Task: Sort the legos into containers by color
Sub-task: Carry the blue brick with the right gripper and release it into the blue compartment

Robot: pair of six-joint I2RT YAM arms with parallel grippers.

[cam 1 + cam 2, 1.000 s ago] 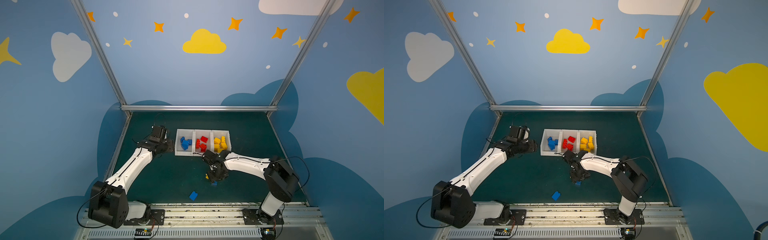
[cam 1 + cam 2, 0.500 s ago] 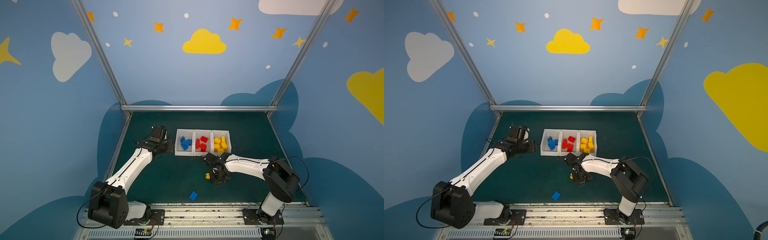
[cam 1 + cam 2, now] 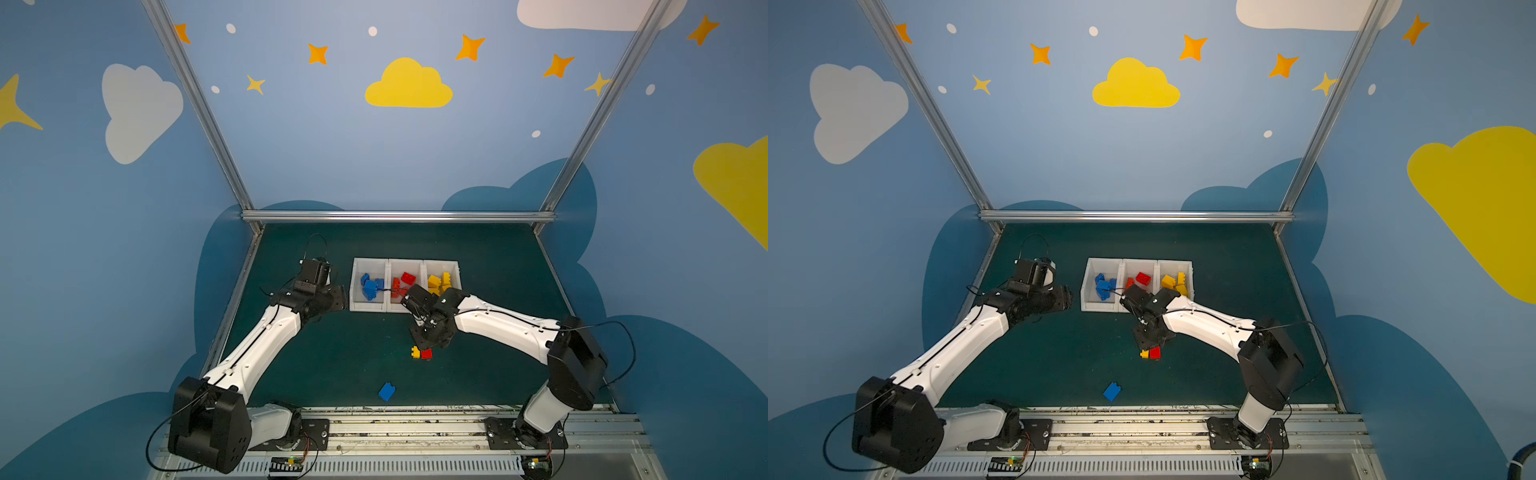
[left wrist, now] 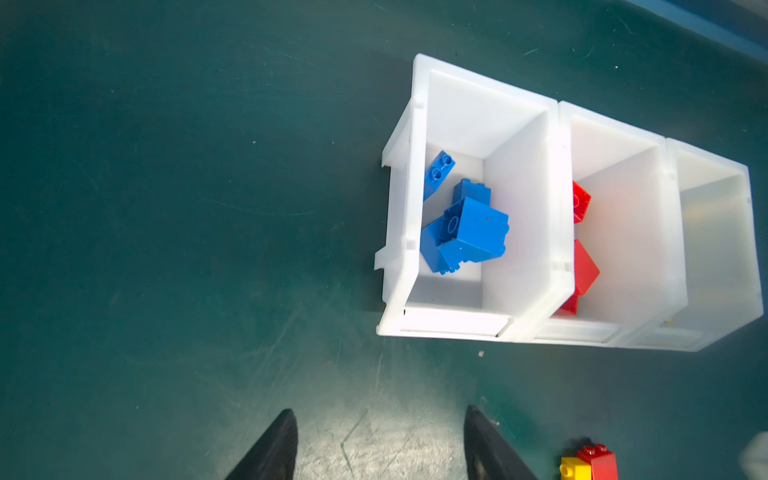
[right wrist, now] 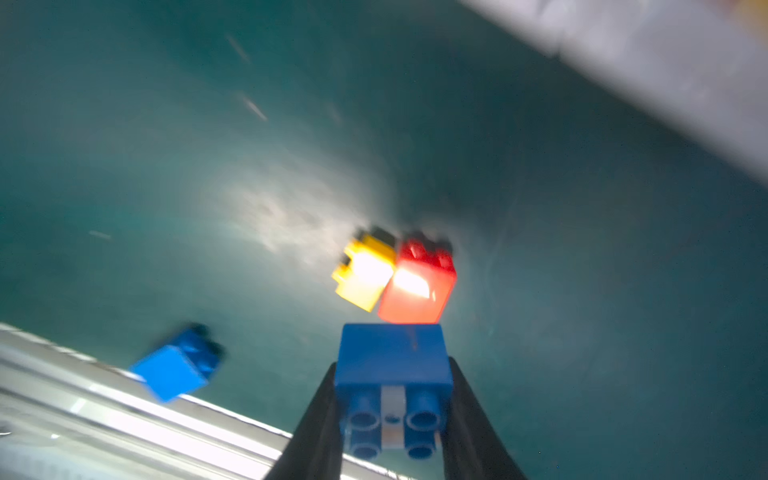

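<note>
Three legos loose on the tabletop: yellow brick [image 3: 415, 352] and red brick [image 3: 426, 354] touching, lower centre of a top view; loose blue brick [image 3: 387, 391] nearer the bottom edge.

Step in hand, as judged: carry the held blue brick [image 5: 392, 353] to the blue bin [image 3: 368, 306], leftmost of the three containers at centre frame.

1. Lift clear of the touching pair before traversing.
2. Cross above the low front lip.
3. Stop over the blue pile [image 3: 371, 286], then release.
4. Avoid the adjacent red bin [image 3: 405, 262].

Right fingers [image 5: 316, 415]: clenched on both side faces of the held blue brick.

Left fingers [image 4: 274, 449]: spread apart, grasping nothing, above bare tabletop just beside the blue bin.
</note>
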